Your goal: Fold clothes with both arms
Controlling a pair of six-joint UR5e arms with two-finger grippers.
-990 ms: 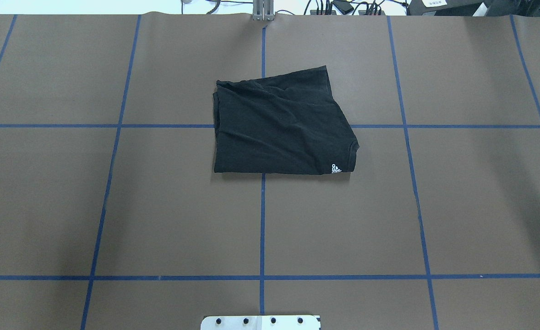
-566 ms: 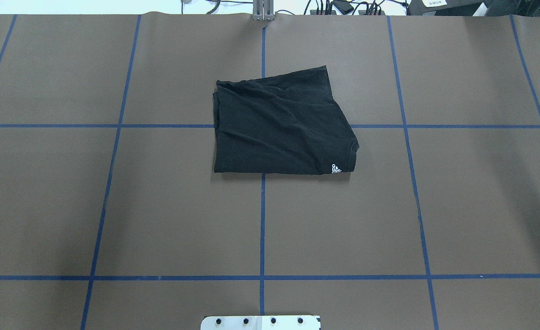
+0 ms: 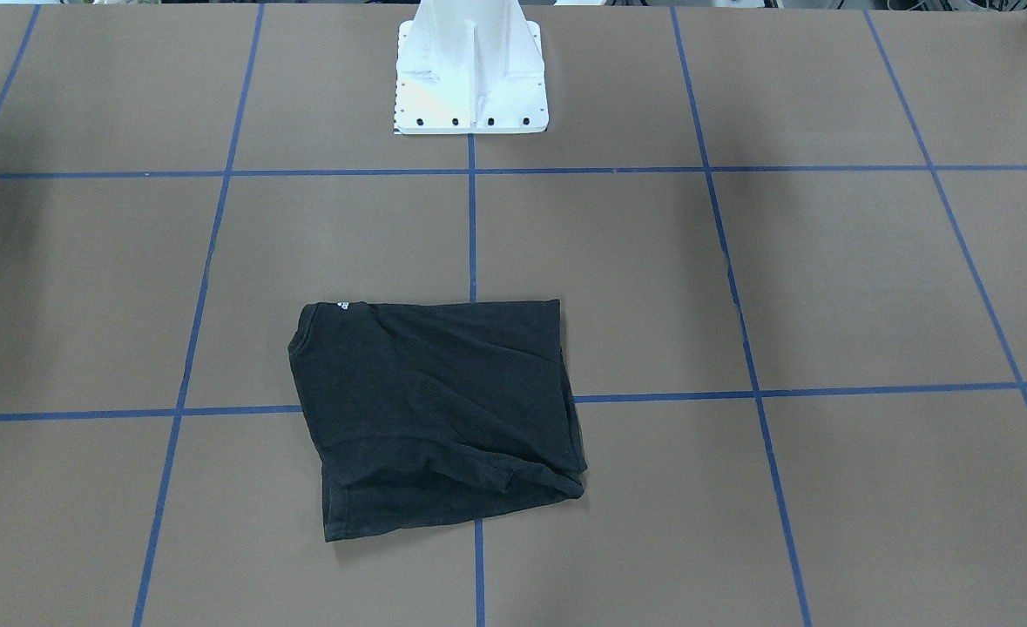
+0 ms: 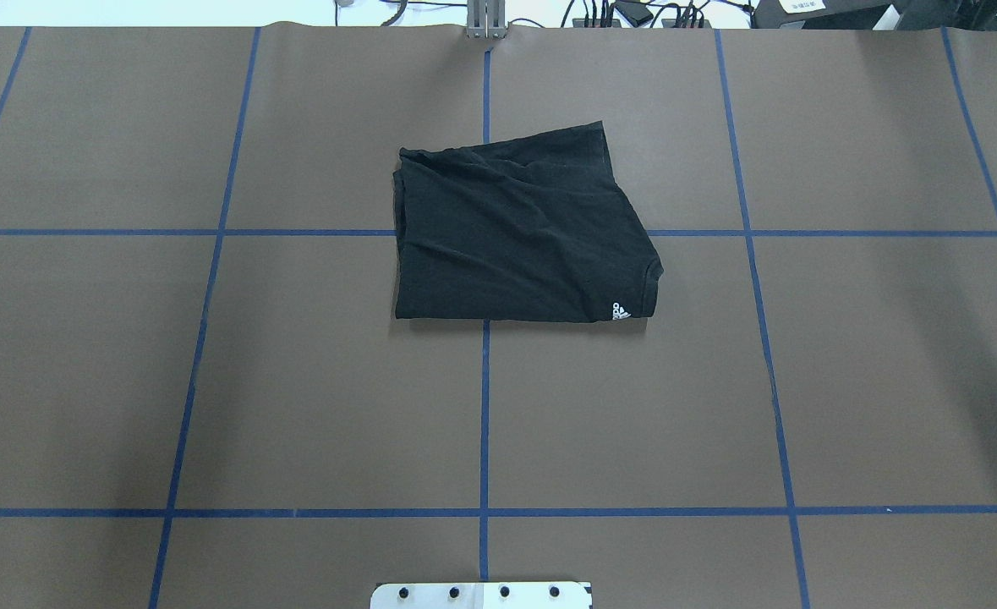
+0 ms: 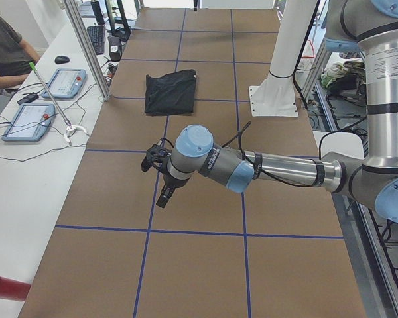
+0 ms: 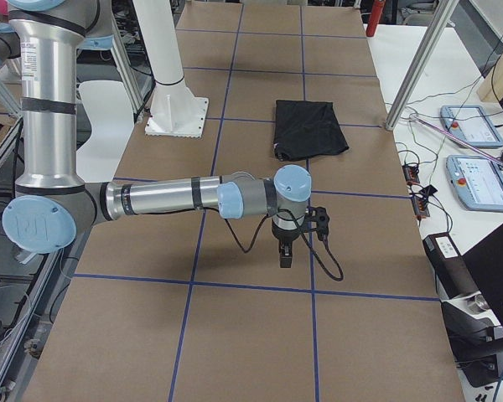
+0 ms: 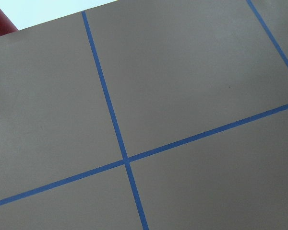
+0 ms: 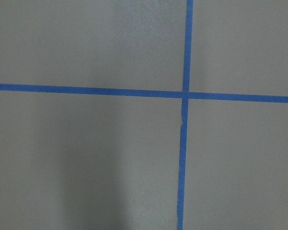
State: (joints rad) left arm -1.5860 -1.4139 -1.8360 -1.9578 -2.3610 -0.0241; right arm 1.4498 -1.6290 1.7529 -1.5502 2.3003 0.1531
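Observation:
The clothes are one black T-shirt point(image 4: 519, 233), folded into a rough rectangle and lying flat on the brown table, plain side up. A small white logo point(image 4: 621, 311) shows at one corner. The same shirt point(image 3: 435, 409) sits near the middle in the front-facing view. Both arms hang over the table well away from it. The left gripper point(image 5: 164, 195) appears only in the exterior left view, the right gripper point(image 6: 285, 255) in the exterior right view and barely at the top edge of the left one. I cannot tell if either is open or shut. Both wrist views show mostly bare table and blue tape.
The white base pedestal point(image 3: 469, 78) stands at the robot's edge of the table. Blue tape lines point(image 4: 484, 406) divide the brown surface. A person point(image 5: 3, 46) sits by control tablets point(image 5: 26, 119) on a side bench. A metal post point(image 5: 86, 50) rises at the table's far edge.

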